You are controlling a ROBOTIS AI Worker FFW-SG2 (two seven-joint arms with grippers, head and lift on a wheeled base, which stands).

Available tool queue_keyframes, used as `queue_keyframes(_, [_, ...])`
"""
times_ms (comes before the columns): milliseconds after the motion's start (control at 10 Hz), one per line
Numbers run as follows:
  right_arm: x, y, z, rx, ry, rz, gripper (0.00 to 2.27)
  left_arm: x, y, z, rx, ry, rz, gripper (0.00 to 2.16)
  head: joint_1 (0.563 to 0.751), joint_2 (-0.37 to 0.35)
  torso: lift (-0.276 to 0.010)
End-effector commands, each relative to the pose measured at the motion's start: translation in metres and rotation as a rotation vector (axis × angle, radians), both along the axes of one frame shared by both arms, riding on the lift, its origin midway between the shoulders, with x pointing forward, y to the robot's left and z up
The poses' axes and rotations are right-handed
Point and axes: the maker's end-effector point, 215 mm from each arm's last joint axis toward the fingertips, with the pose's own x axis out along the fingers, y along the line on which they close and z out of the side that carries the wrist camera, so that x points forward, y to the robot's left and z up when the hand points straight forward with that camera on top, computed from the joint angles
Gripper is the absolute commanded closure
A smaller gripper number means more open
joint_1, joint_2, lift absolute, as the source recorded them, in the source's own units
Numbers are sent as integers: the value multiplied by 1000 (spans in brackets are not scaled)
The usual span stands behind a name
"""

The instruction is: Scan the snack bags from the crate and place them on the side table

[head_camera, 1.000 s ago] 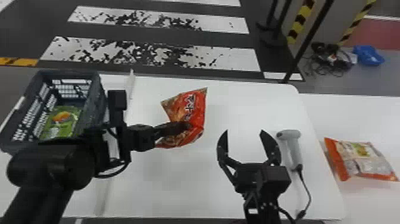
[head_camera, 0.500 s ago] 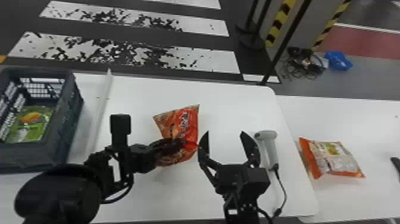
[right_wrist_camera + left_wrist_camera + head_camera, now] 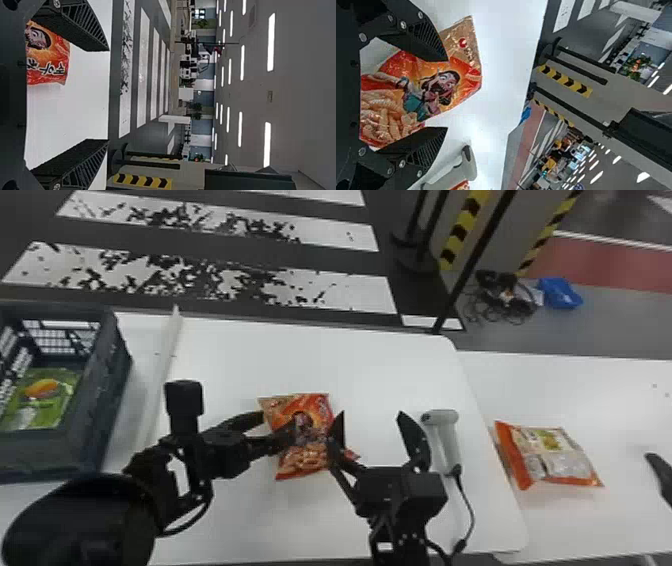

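At the middle of the white table in the head view, my left gripper (image 3: 280, 425) has its fingers spread over a red-orange snack bag (image 3: 312, 462). From the left wrist, the open gripper (image 3: 447, 94) shows the bag's printed face (image 3: 435, 87) between and behind its fingers. Just right of that bag stands my open right gripper (image 3: 372, 422), its left finger by the bag's edge. The right wrist view has this gripper (image 3: 107, 95) wide apart, part of the bag (image 3: 51, 59) beside one finger. A grey scanner (image 3: 444, 440) lies right of it.
A dark crate (image 3: 107, 390) with a green snack bag (image 3: 42, 400) stands at the left, beside a pale strip (image 3: 165, 360). On the side table (image 3: 625, 405) lies an orange-and-clear snack bag (image 3: 555, 455). The scanner's cable (image 3: 470, 510) runs toward the near edge.
The red-orange bag and my left gripper have shifted right and nearer, toward the right gripper. The left gripper's fingers, earlier close together at the bag, now stand apart. My right gripper stays open beside the scanner.
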Motion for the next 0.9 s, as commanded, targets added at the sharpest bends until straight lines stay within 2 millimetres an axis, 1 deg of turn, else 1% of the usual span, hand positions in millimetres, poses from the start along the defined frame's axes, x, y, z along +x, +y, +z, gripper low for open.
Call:
queue_keyframes(0, [0,0,0,0,0,0,56,8,24,31,28,-123,52,22,695,-187,-50])
queue_keyframes(100, [1,0,0,0,1,-1,56,11,51,50,80,-212,106,22,695,-166,-50])
queue_keyframes(200, [1,0,1,1,-1,-1,63,9,74,67,104,-272,137,22,695,-136,-50])
queue_keyframes(400, [2,1,1,0,-1,4,93,8,122,88,133,-335,225,22,695,-88,-50])
queue_keyframes(500, [3,3,1,0,-3,11,178,9,150,98,162,-383,290,26,695,-54,-50])
queue_keyframes(700, [5,7,3,0,-7,24,633,5,200,127,207,-507,457,26,695,29,-50])
queue_keyframes(800, [6,12,2,1,-6,47,856,-1,216,138,227,-547,511,26,695,68,-50])
